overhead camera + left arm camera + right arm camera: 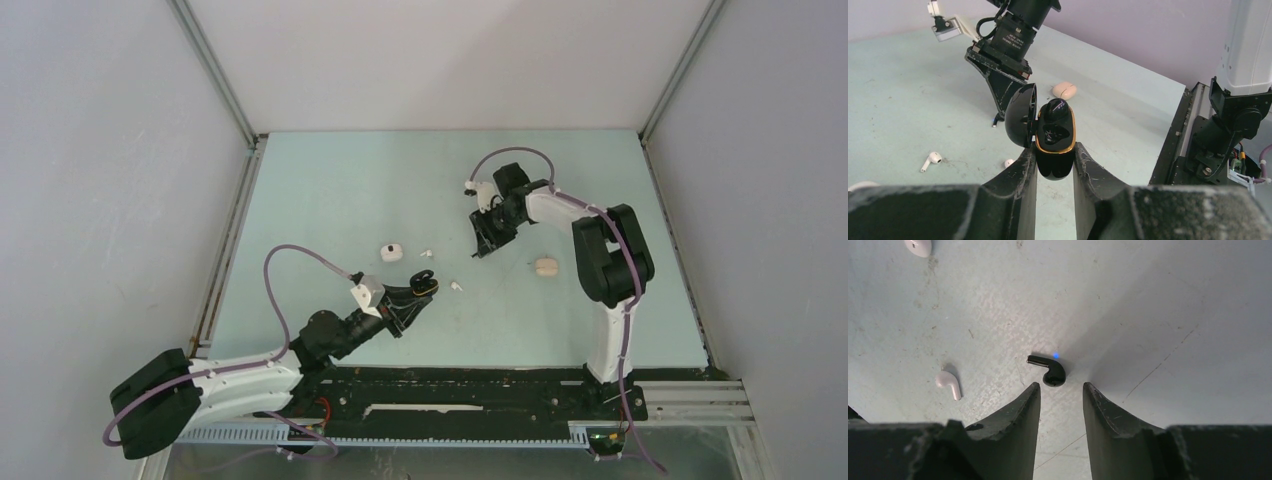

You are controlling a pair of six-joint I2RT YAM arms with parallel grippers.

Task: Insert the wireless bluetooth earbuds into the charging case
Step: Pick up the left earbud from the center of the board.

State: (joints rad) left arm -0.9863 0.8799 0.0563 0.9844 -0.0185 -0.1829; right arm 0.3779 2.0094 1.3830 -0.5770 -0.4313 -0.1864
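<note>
Table (330, 190), pale green, walled on three sides. Small white case (390, 251), left of centre, with first white earbud (425, 254) just beside it to the right. Second white earbud (456, 286) lies nearer the arms, close to the left gripper (422, 290). Pinkish closed case (545, 267) sits on the right, near the right arm's upright link. None of these lies between the right gripper (1060, 389) and the black earbud (1048, 371). Left gripper: fingers pressed onto the lower body of the charging case (1054, 145), black with a gold rim, lid (1021, 115) swung open to the left, a dark bud (1055, 107) apparently seated in its upper well; the case is held clear of the table. Right gripper: fingers spread, tips low over the table. Black earbud: lying flat on the table with a blue light at its stem, just beyond the gap between the right fingertips, slightly towards the left finger, touching neither.
</note>
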